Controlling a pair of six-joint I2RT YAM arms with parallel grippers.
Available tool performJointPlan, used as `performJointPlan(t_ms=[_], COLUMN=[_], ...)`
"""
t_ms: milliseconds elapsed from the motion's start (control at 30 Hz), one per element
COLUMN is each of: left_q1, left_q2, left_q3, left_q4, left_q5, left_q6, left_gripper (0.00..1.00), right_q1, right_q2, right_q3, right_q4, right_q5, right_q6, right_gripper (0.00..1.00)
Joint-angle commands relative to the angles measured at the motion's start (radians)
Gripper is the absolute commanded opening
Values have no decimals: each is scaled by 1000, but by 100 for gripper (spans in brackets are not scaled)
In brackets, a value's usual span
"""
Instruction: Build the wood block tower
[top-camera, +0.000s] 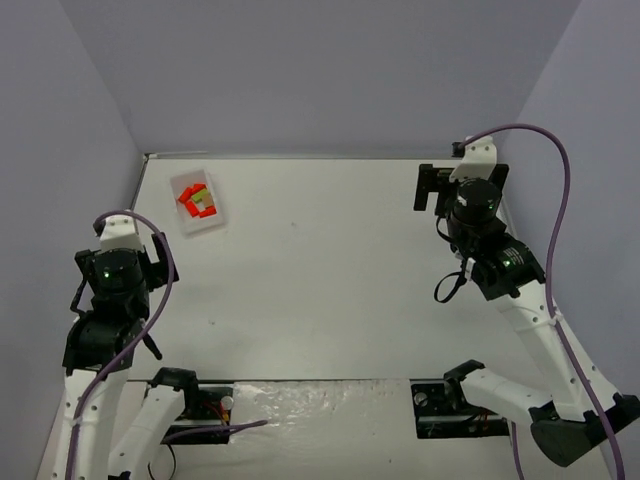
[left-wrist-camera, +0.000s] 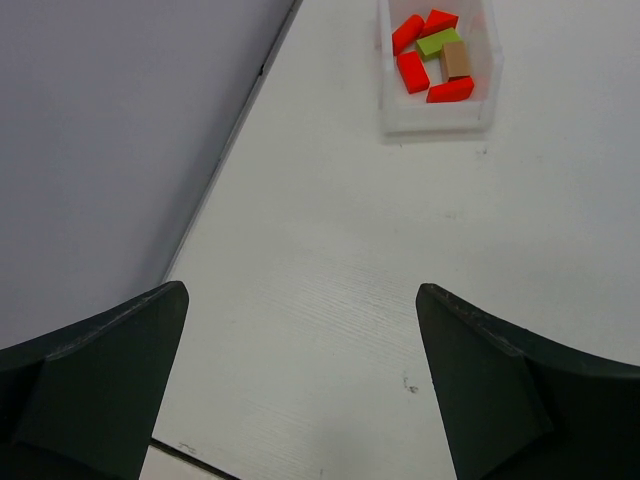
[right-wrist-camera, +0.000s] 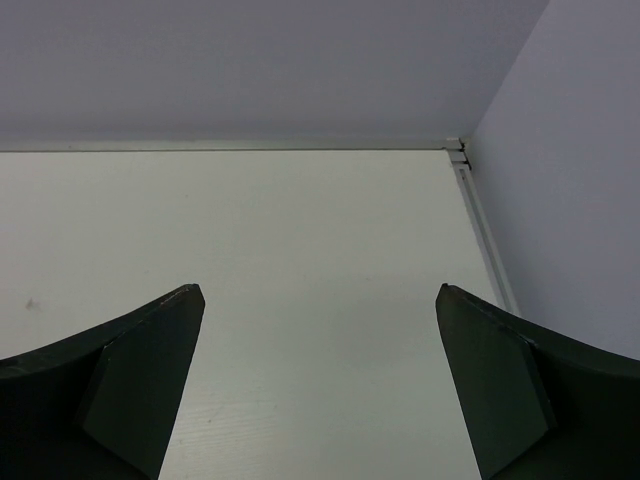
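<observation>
The wood blocks (top-camera: 196, 200) lie loose in a clear white tray (top-camera: 210, 222) at the table's far left. They are several red-orange pieces, a yellow-green one and a tan one, not stacked. In the left wrist view the blocks (left-wrist-camera: 432, 58) sit in the tray (left-wrist-camera: 436, 120) at the top, far ahead of my fingers. My left gripper (left-wrist-camera: 302, 288) is open and empty above bare table, near the left wall; it also shows in the top view (top-camera: 140, 262). My right gripper (right-wrist-camera: 320, 288) is open and empty at the far right (top-camera: 440, 195).
Grey walls enclose the table on the left, back and right. The left wall edge (left-wrist-camera: 230, 150) runs close beside my left gripper. The back right corner (right-wrist-camera: 455, 148) lies ahead of my right gripper. A purple cable (top-camera: 555, 190) loops over the right arm.
</observation>
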Motion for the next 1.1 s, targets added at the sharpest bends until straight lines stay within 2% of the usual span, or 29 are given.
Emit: performJointPlan(t_ms=[0,167,300,433,600,733,1000,1067], left_q1=[-3,21,98,176,240,258,263,267], left_q2=[163,384,627,863,1143,1332,1484,1515], left_q3=[61,84,217,364,608,760,852,860], left_q4=[133,297,374,450,429,389,378,375], left_q5=[1,-16,61,69,112,164,194,202], left_q6=[-96,-114,-163,-174,-174,-170,-137,-135], left_gripper=[97,97,97,97,96,88,78,72], right_q1=[6,6,6,6,5,3,3,3], right_q2=[82,123,146,154,153,136,77,63], right_q3=[23,-10,-12,-21,-47,-68,-130,-142], right_q4=[92,111,110,112,111,112,110,110], right_q5=[-66,-129,-159,-184,-174,-171,-134,-127], right_q6=[72,104,84,51,23,27,65,71], right_gripper=[100,100,100,100,100,100,100,100])
